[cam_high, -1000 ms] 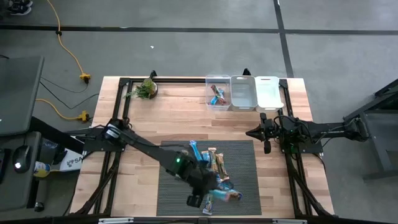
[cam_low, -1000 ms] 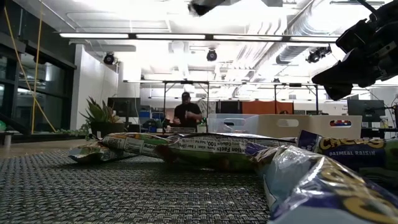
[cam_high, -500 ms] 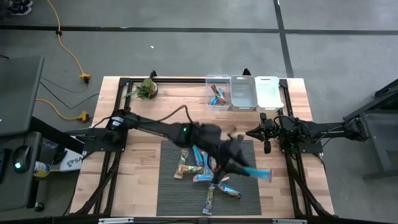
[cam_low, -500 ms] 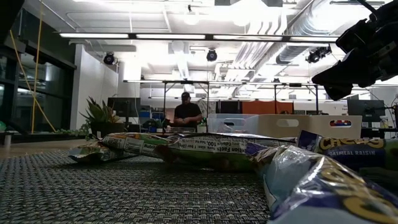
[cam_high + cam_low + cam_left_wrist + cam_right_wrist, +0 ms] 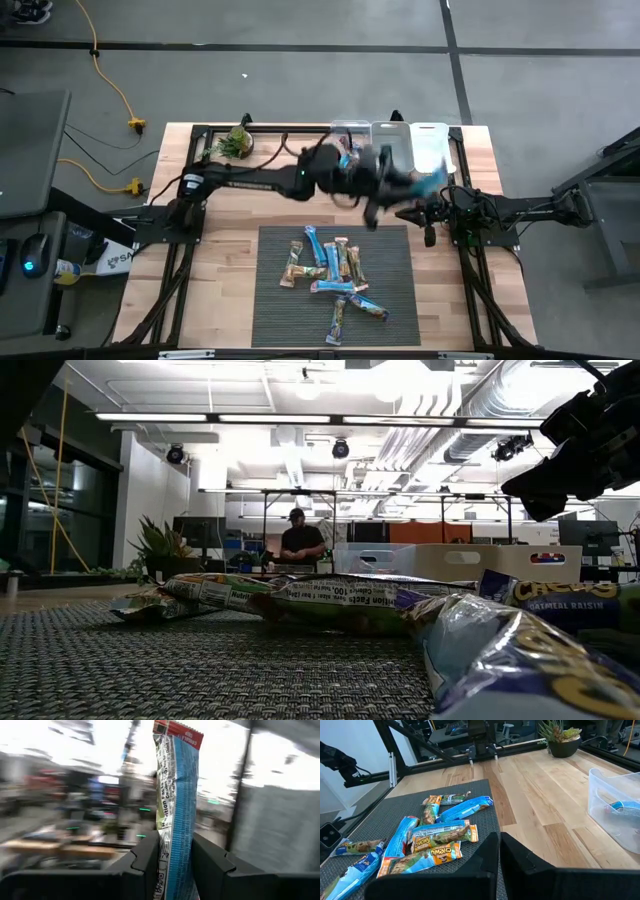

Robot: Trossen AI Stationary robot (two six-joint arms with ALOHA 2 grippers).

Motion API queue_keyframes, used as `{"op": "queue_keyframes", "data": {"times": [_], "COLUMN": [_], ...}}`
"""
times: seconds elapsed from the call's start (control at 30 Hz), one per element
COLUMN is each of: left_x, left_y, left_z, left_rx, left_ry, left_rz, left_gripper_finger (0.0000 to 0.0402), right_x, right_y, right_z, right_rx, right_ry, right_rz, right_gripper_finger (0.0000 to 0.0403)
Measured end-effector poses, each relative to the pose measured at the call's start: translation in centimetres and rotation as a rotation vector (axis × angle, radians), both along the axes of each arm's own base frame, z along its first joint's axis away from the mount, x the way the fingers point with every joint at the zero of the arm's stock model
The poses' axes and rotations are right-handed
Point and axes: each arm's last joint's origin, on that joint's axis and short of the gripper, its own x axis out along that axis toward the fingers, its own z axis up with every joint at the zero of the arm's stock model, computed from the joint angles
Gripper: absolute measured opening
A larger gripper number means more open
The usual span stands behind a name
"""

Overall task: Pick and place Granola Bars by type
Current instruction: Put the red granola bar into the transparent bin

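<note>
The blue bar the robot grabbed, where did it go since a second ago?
The left gripper lifted a blue granola bar off the mat and swung it away across the table toward the clear bins; it is shut on the bar, now near them. The pile of bars on the mat lies uncovered now. The right gripper stayed shut and parked by the mat's right edge.

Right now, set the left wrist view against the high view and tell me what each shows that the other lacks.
Only the left wrist view shows the left gripper shut on a blue granola bar, which stands upright between its fingers.

Only the high view shows the layout: two clear bins and a white one at the table's far edge, the remaining bars heaped on the dark mat, a potted plant, and the right gripper waiting beside the mat.

Both show the left arm carrying a blue bar; the high view places it near the bins.
</note>
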Motion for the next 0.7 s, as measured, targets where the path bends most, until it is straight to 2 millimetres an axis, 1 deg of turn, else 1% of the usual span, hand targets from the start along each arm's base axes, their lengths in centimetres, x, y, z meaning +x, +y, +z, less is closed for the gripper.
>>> {"op": "queue_keyframes", "data": {"times": [0.2, 0.37, 0.43, 0.53, 0.7], "left_x": [0.0, -0.3, -0.5, -1.1, -2.2], "left_y": [4.9, 9.2, 11.1, 13.8, 17.4], "left_z": [-0.2, -1.6, -2.5, -4.2, -8.2], "left_rx": [-0.127, -0.326, -0.378, -0.483, -0.68], "left_ry": [0.023, 0.136, 0.204, 0.332, 0.572], "left_rz": [0.327, 0.642, 0.731, 0.817, 0.937], "left_gripper_finger": [0.0099, 0.0099, 0.0099, 0.0099, 0.0099], "right_x": [0.0, 0.0, 0.0, 0.0, 0.0], "right_y": [0.0, 0.0, 0.0, 0.0, 0.0], "right_z": [0.0, 0.0, 0.0, 0.0, 0.0], "right_rx": [0.0, 0.0, 0.0, 0.0, 0.0], "right_ry": [0.0, 0.0, 0.0, 0.0, 0.0], "right_rz": [0.0, 0.0, 0.0, 0.0, 0.0], "right_gripper_finger": [0.0, 0.0, 0.0, 0.0, 0.0]}}
